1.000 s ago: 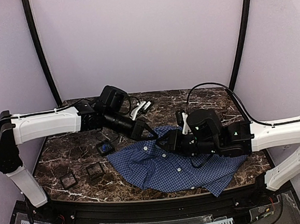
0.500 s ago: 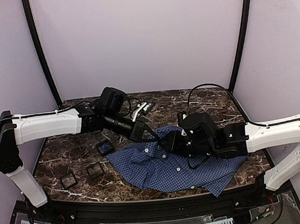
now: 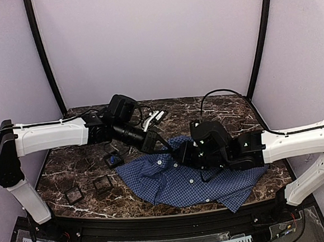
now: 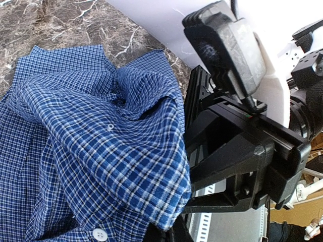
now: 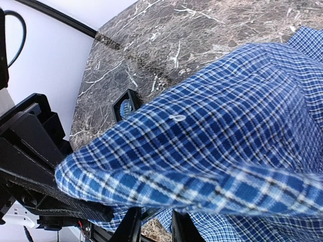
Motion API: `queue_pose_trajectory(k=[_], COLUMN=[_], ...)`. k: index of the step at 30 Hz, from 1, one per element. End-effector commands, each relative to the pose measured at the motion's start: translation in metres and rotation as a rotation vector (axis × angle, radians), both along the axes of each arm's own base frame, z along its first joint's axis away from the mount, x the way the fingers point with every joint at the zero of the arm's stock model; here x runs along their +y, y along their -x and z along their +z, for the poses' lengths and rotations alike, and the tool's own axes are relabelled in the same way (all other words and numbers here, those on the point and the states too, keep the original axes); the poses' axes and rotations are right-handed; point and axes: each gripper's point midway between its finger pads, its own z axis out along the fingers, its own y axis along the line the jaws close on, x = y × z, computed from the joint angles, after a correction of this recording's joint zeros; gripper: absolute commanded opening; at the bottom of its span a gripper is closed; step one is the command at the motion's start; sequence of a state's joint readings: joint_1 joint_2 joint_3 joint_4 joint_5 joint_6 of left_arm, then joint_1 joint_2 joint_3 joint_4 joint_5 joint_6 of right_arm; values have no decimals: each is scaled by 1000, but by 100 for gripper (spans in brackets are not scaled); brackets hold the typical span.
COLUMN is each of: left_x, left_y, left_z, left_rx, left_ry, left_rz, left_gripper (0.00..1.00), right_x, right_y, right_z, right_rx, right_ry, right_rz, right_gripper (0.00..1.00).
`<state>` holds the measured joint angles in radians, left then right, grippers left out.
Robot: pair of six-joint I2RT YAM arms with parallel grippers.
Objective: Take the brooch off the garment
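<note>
The garment [image 3: 180, 178], a blue-and-white check shirt, lies rumpled on the marble table [image 3: 70, 162]. My left gripper [image 3: 163, 145] is shut on a raised fold of its collar [image 4: 151, 191], and the cloth hangs over the fingertips [image 4: 169, 233]. My right gripper [image 3: 179, 152] is pushed in close against the same fold from the right. Its two fingers [image 5: 132, 227] stand a narrow gap apart, and their tips are hidden under the cloth [image 5: 202, 151]. The brooch shows in no view.
Three small black square boxes [image 3: 73, 193] [image 3: 102, 183] [image 3: 113, 159] sit left of the shirt; the nearest one [image 5: 126, 103] holds something bluish. White clip-like pieces [image 3: 152, 117] are part of the left gripper. The right arm's black body [image 4: 237, 166] fills the left wrist view's right side.
The right arm has slid left toward the lifted collar fold and its fingers have drawn closer together. The left arm has kept still, holding the fold.
</note>
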<state>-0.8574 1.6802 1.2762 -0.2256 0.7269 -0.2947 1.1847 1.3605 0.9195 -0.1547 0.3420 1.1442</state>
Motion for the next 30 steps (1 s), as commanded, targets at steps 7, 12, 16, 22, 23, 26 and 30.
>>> queue_pose_trajectory(k=[7, 12, 16, 22, 23, 26, 30], left_x=[11, 10, 10, 10, 10, 10, 14], left_y=[-10, -8, -8, -11, -12, -14, -22], left_z=[3, 5, 6, -2, -3, -14, -31], left_rx=[-82, -84, -83, -80, -80, -65, -54], left_ry=[-68, -58, -57, -88, -93, -130, -212], left_rz=[82, 71, 68, 80, 80, 84, 116], left_gripper=[1, 1, 1, 1, 1, 7, 16], right_x=[-6, -8, -12, -15, -15, -15, -21], right_y=[-4, -5, -5, -5, -5, -5, -4], right_z=[-5, -11, -15, -7, -4, 3, 13], right_rx=[-17, -12, -14, -62, -75, -110, -142], right_ry=[82, 111, 133, 136, 140, 166, 197], right_rz=[-56, -63, -66, -45, -34, -3, 18], right_gripper=[6, 0, 0, 0, 0, 0, 0])
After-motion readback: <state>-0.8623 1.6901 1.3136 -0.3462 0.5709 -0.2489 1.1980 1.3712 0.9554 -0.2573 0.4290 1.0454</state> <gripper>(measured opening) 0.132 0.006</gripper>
